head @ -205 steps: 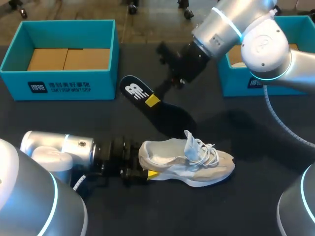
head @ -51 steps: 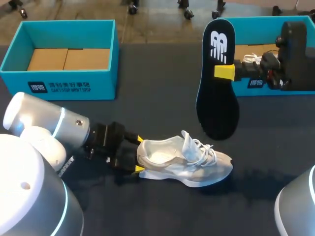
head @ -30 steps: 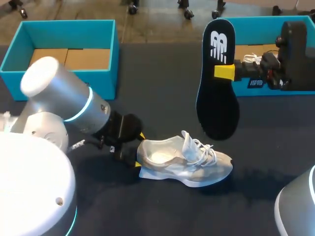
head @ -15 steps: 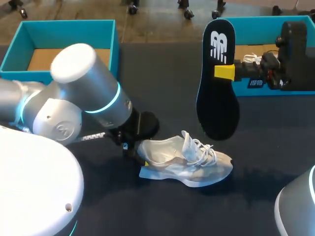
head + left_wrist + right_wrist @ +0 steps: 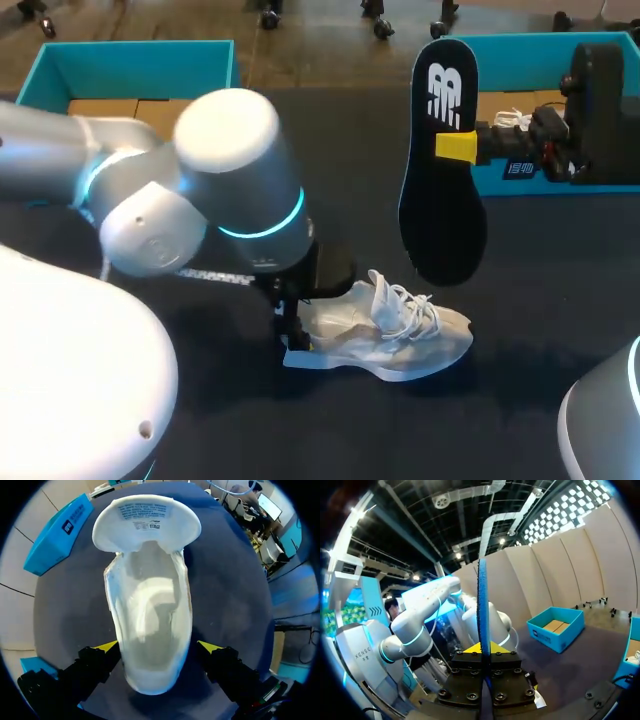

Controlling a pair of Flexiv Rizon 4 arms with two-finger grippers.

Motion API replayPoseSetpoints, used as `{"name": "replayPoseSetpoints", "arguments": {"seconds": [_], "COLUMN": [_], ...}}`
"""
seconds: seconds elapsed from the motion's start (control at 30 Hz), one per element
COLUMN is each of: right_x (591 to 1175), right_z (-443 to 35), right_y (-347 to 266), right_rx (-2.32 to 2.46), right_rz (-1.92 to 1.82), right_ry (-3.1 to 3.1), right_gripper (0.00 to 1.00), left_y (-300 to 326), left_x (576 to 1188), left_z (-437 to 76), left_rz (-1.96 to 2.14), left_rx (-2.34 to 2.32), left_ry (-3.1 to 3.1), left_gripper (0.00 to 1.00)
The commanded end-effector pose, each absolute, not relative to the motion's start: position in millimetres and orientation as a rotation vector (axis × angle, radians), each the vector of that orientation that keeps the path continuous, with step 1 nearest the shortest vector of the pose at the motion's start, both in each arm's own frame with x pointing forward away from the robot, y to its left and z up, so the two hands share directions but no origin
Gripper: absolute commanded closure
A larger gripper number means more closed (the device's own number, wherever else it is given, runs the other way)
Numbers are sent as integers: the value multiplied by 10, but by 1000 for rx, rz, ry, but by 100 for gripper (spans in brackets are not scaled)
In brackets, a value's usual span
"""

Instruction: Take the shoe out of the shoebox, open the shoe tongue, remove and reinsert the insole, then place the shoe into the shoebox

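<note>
A white and grey shoe (image 5: 390, 328) lies on the dark table, toe to the right, laces loose. In the left wrist view its tongue (image 5: 147, 522) is folded far forward and the bare inside (image 5: 150, 625) shows. My left gripper (image 5: 159, 647) is open, its yellow tips standing either side of the heel; in the head view its dark fingers show below the left arm (image 5: 230, 190). My right gripper (image 5: 458, 147) is shut on the black insole (image 5: 440, 190), which hangs upright above the table. It is seen edge-on as the insole (image 5: 481, 600) in the right gripper (image 5: 481, 649).
A teal shoebox (image 5: 130, 60) stands at the back left, partly behind my left arm. A second teal shoebox (image 5: 530, 50) at the back right holds another white shoe (image 5: 510, 120). Bare dark table lies in front of the shoe.
My left arm has swung up and to the right, from lying low behind the heel to standing over it. The shoe barely shifted. The right arm and insole have moved up and to the side.
</note>
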State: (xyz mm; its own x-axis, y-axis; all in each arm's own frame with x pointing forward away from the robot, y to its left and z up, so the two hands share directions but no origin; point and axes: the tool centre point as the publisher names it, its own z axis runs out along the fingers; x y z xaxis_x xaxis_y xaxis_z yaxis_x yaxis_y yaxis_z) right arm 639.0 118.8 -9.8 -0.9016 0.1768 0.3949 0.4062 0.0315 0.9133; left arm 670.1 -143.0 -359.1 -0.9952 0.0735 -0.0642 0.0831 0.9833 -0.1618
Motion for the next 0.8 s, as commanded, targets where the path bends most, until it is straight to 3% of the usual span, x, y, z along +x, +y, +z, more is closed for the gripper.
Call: {"name": "replayPoseSetpoints", "arguments": {"seconds": [0.03, 0.8], "right_x": [6406, 6406], "right_z": [-108, -108], "right_y": [1209, 1209], "right_rx": [-608, -608], "right_rz": [-1981, -1981], "right_ry": [-2125, -2125], "right_gripper": [100, 100], "left_y": [-1501, -1647], "left_x": [6686, 7150], "left_z": [-3561, -3165], "left_rz": [-22, -93], "left_rx": [106, 96], "left_ry": [3065, 3023], "left_gripper": [0, 0]}}
